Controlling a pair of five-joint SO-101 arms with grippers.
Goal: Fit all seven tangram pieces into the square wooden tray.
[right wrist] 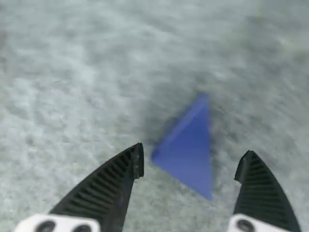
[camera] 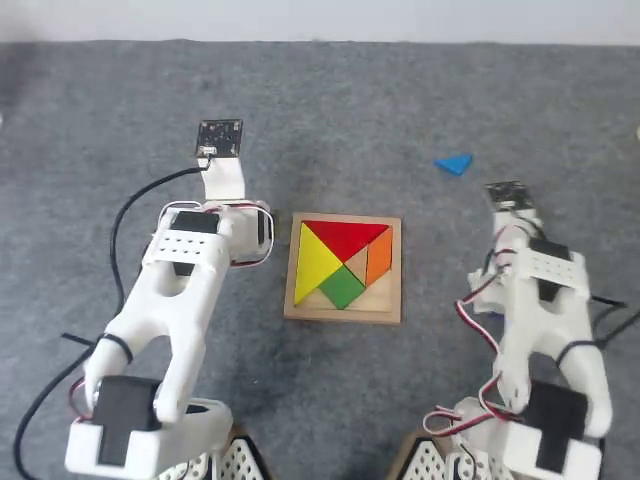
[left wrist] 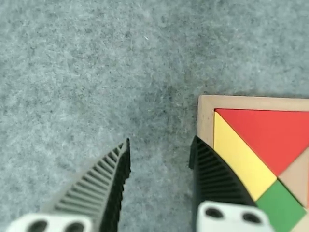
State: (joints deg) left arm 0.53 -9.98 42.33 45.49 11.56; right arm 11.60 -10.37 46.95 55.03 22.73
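Four coloured pieces in the tray, two blue triangles outside

The square wooden tray [camera: 291,268] lies flat near the middle of the table, between the two arms. Inside it I see a red triangle [camera: 345,238] along the far edge, a yellow triangle [camera: 315,262] along the edge facing the left arm, a green piece [camera: 343,287] below them, and an orange piece [camera: 379,257] on the side facing the right arm. The pale wood-coloured areas in the centre and along the near edge could be bare tray or unpainted pieces; I cannot tell which.

One blue triangle [camera: 454,164] lies flat on the grey felt-like cover [camera: 400,100], well apart from the tray, beyond its far right corner.

The right gripper [right wrist: 194,151] is over the other, darker blue triangle. Its jaws are spread wide, and the triangle shows between the two fingers [right wrist: 118,179], touching neither of them.

The left gripper [left wrist: 161,145] is just beside the tray's far left corner. Its jaws are also spread and hold nothing. One finger is over the grey cover, and the other is seen in front of the tray's rim, next to the yellow triangle.
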